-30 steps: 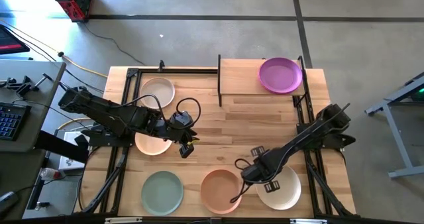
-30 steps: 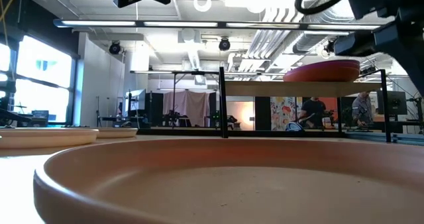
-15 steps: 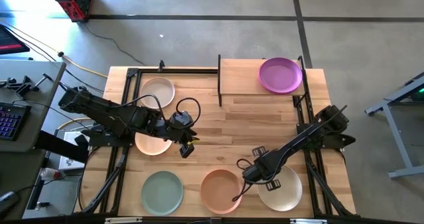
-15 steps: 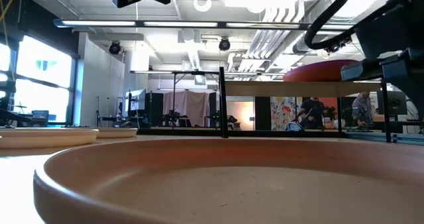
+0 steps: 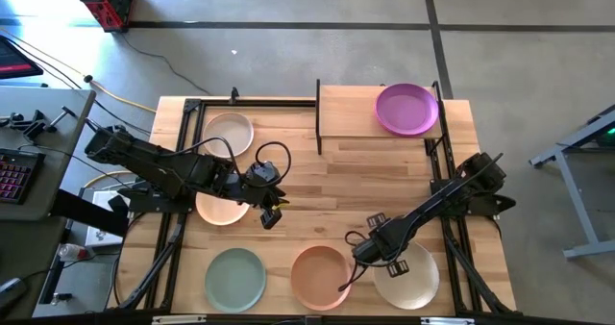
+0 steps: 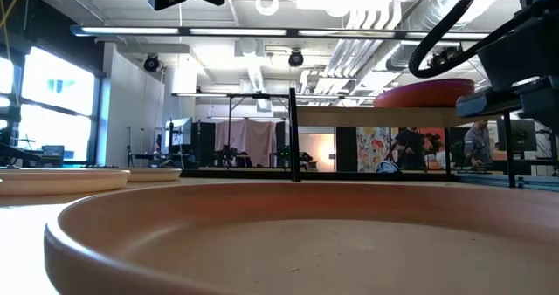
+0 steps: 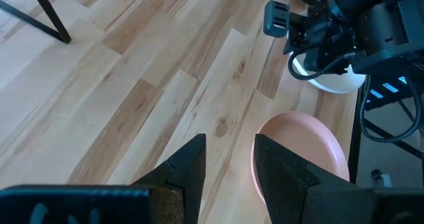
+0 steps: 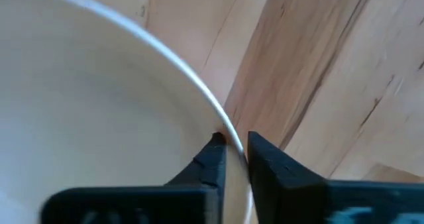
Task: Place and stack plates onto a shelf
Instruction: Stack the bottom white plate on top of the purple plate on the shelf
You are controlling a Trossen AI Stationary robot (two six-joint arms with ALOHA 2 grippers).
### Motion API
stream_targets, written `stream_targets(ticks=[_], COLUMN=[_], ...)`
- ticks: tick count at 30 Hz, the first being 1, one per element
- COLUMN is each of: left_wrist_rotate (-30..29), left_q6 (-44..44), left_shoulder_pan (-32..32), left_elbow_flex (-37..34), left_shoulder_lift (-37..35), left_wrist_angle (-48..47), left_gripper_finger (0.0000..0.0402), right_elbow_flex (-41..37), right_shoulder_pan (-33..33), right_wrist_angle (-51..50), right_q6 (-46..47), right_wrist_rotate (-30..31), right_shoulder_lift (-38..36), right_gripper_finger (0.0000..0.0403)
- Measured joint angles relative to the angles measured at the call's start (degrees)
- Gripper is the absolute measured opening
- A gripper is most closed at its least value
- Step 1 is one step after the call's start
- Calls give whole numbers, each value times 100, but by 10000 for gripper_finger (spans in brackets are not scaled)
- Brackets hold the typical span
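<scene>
Two dark fingers [image 8: 211,159] of the right gripper [image 8: 231,156] straddle the rim of the off-white plate [image 5: 408,274] at the table's near right, one inside the rim and one outside, nearly closed on it; whether they already pinch it cannot be told. The plate lies flat on the wooden tabletop [image 5: 336,181], just beside a salmon plate [image 5: 320,276], with a sage green plate [image 5: 234,276] farther along. It looks stiff, light and matte, likely to chip if dropped; the thin raised rim seems the only place to take hold. On the shelf [image 5: 351,112] at the far side sits a purple plate [image 5: 406,108], with room beside it. The left gripper [image 7: 230,161] hangs over the table's middle, fingers slightly apart and empty, near a peach plate [image 5: 219,209] and a cream plate [image 5: 228,133]. No writing is legible.
</scene>
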Motion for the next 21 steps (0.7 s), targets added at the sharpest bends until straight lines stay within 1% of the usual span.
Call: stream_targets(ticks=[1,3,10,19,21], left_wrist_rotate=[0,0,0,0,-2], left_q6=[0,0,0,0,8], left_shoulder_pan=[0,-2,-1,0,-2], left_elbow_flex=[0,0,0,0,0], left_shoulder_lift=[0,0,0,0,0], left_wrist_angle=[-2,-2,-2,-2,-2], left_gripper_finger=[117,117,117,117,117], right_elbow_flex=[0,2,4,4,4], right_shoulder_pan=[0,0,0,0,0], right_wrist_angle=[-6,-20,-239,-342,-363], right_q6=[-8,-8,297,1188,1410], right_wrist_rotate=[-19,-39,-7,70,178], right_shoulder_lift=[0,-3,-98,-729,-884], right_gripper_finger=[14,6,2,0,0])
